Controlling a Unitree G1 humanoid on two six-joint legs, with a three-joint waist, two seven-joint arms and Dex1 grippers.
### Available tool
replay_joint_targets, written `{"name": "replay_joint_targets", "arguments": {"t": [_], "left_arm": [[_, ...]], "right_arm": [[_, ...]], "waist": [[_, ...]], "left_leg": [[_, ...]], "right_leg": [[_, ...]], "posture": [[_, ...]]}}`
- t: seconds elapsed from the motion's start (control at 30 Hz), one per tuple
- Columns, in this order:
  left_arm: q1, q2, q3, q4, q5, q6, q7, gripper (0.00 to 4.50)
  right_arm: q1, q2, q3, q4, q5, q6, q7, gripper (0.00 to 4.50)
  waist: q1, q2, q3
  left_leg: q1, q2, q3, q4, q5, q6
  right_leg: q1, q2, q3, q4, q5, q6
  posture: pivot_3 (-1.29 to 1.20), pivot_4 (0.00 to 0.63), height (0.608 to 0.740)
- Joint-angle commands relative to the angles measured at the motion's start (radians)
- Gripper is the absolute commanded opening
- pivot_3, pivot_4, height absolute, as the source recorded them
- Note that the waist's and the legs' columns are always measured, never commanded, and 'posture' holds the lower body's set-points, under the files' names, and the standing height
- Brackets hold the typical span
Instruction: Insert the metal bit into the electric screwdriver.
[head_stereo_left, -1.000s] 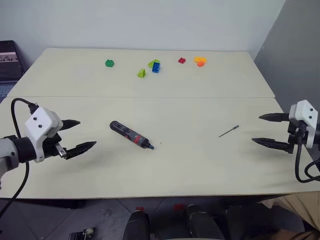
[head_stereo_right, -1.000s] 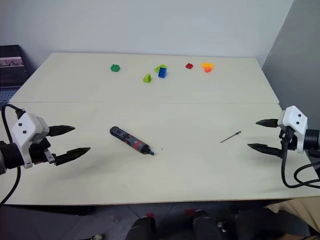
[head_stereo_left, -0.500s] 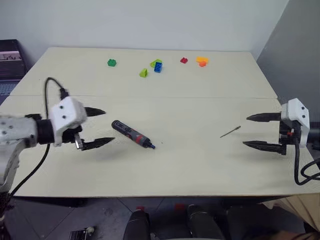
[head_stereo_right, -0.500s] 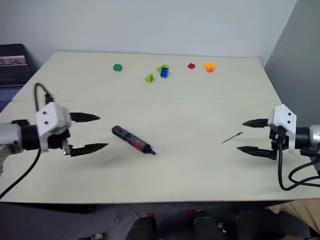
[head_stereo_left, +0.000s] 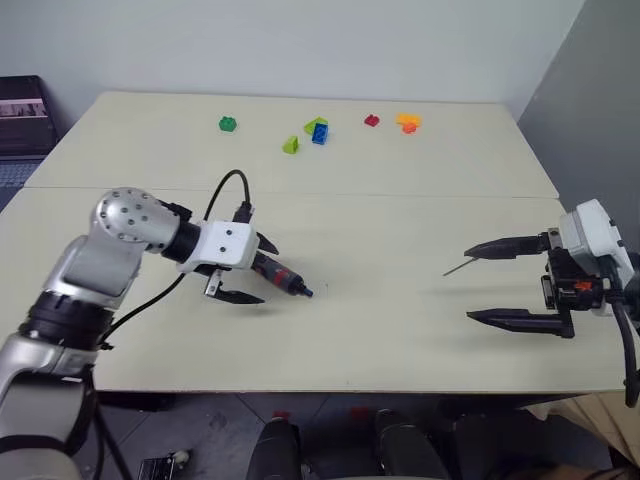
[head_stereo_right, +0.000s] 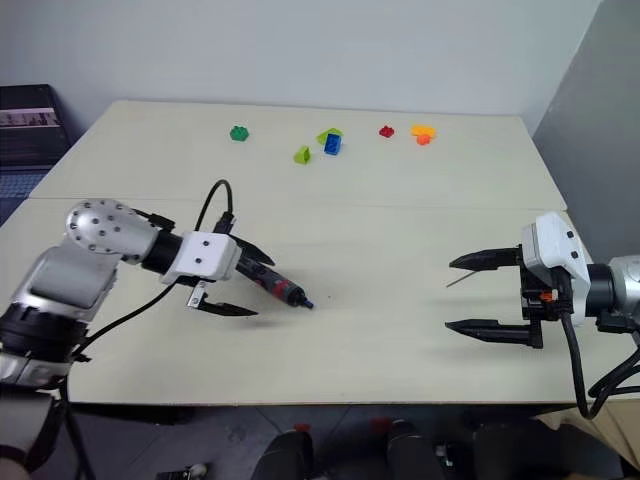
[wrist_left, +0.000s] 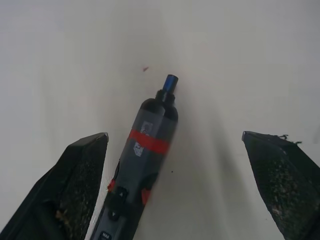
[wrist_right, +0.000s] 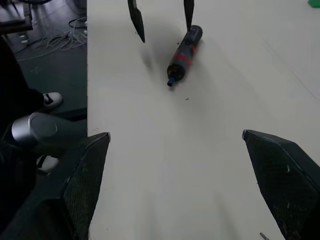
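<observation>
2 grippers are spread wide, nothing held. The left gripper (head_stereo_left: 252, 270) straddles the electric screwdriver (head_stereo_left: 278, 277), rigid, best gripped mid-body. The metal bit (head_stereo_left: 457, 267), light, slippery, lies right, beside the right gripper (head_stereo_left: 492, 284).

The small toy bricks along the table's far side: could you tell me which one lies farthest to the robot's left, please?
The dark green toy brick. It sits alone, apart from the lime and blue bricks mid-row and the red brick and orange brick further right.
</observation>
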Motion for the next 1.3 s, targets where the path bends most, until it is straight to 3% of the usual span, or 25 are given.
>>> {"name": "replay_joint_targets", "arguments": {"t": [0.03,0.5,1.3], "left_arm": [[-0.059,-0.040,-0.027,0.079,0.035,-0.084,-0.034,4.50],[-0.155,-0.125,-0.071,0.284,0.129,-0.230,-0.067,4.50],[-0.316,-0.296,-0.222,0.437,0.399,-0.225,-0.003,4.50]], "right_arm": [[0.046,0.017,-0.079,-0.059,0.029,0.015,-0.051,4.46],[0.107,0.045,-0.138,-0.155,0.091,0.058,-0.165,4.46],[0.135,0.046,-0.120,-0.215,0.134,0.085,-0.222,4.46]], "waist": [[0.003,0.000,0.000],[0.004,0.000,0.000],[0.002,0.000,0.000]], "left_leg": [[0.000,0.000,-0.001,0.000,0.000,0.000],[-0.006,0.000,-0.006,0.009,0.000,0.000],[-0.005,-0.001,-0.008,0.014,0.001,0.001]], "right_leg": [[0.000,0.000,-0.001,0.000,0.000,0.000],[0.000,0.001,-0.005,0.006,0.000,0.001],[-0.001,0.002,-0.004,0.014,-0.003,0.006]], "posture": [[0.00,0.150,0.740],[0.00,0.150,0.740],[0.00,0.150,0.740]]}}
